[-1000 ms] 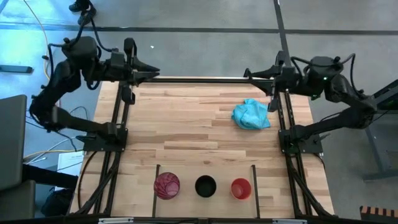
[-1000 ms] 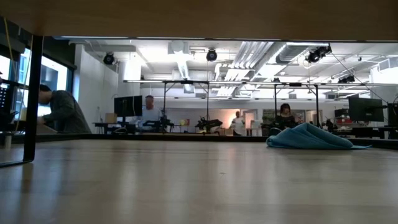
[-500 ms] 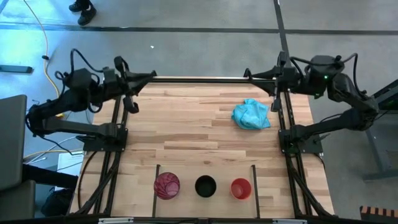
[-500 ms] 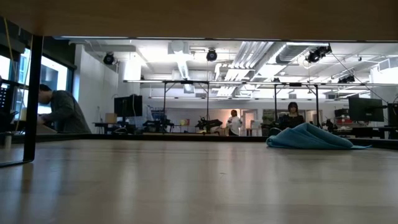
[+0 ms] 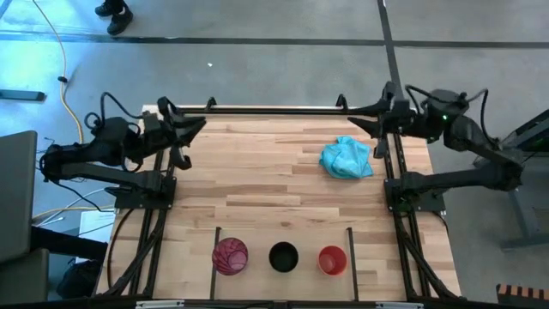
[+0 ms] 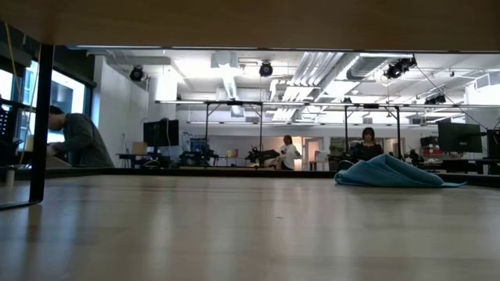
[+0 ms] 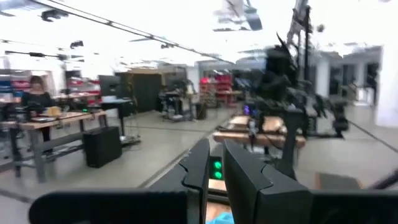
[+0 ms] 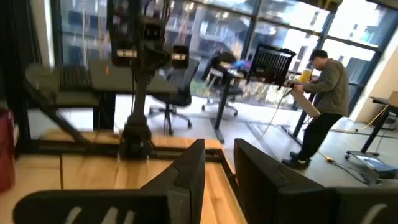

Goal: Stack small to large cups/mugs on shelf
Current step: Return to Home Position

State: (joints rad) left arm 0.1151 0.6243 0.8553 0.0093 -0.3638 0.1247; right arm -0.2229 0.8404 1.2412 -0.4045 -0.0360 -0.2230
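Three cups stand mouth-up in a row on the wood-plank shelf strip (image 5: 257, 273) at the table's near edge, between two thin black bars. The translucent red-pink cup (image 5: 230, 256) is on the left, the black cup (image 5: 283, 257) in the middle and the orange cup (image 5: 332, 260) on the right. Neither gripper touches them. My left gripper (image 5: 197, 127) (image 7: 215, 163) hovers shut at the far left corner. My right gripper (image 5: 355, 120) (image 8: 219, 163) hovers at the far right corner, with a narrow gap between its fingers. The low view shows none of the cups.
A crumpled light blue cloth (image 5: 346, 158) (image 6: 387, 172) lies on the far right part of the table, near my right gripper. Black frame rails run along both table sides and the far edge. People stand and sit in the room beyond, among them one person (image 8: 323, 93).
My left arm has folded down and drawn back toward the table's left edge, and its gripper has come from the far rail a little toward the near side. My right arm has sunk lower in the last half second and pulled slightly toward the right. Cups and cloth have stayed put.
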